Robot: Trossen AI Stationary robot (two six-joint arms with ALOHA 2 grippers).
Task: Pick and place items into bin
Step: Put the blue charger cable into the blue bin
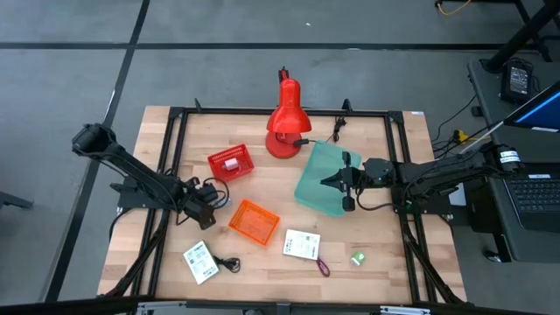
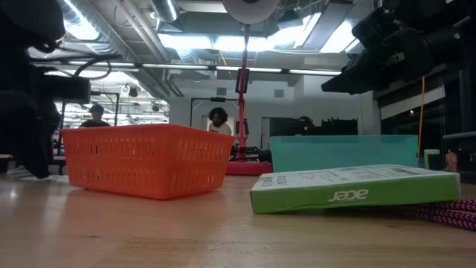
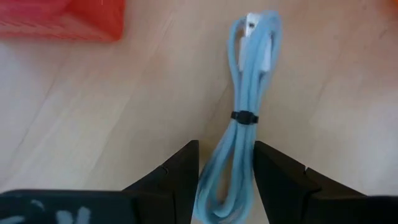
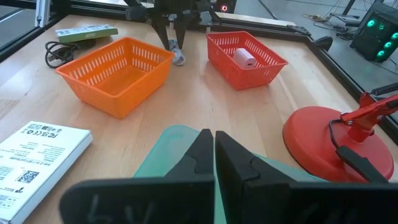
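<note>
Left wrist view: left claw (image 3: pixel 225 180) half-closed around a light-blue cable (image 3: pixel 245 112) lying on the worktop (image 3: pixel 112 124); right claw (image 4: pixel 214 152) shut, empty, above the teal bin (image 1: pixel 322 179). Red basket (image 1: pixel 230 163) holds a pink cube (image 4: pixel 243 58); orange basket (image 1: pixel 254 220) looks empty.

A grey floor (image 1: pixel 70 79) was seen around the wooden table (image 1: pixel 157 262); bright ceiling lights (image 2: pixel 193 41) and exposed pipes (image 2: pixel 119 33) were visible overhead.

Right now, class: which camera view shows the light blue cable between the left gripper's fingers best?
The left wrist view: the light blue cable fills it, looped and banded, between the left gripper fingers. The right wrist view shows only a distant bit; high and low views hide most of it.
</note>
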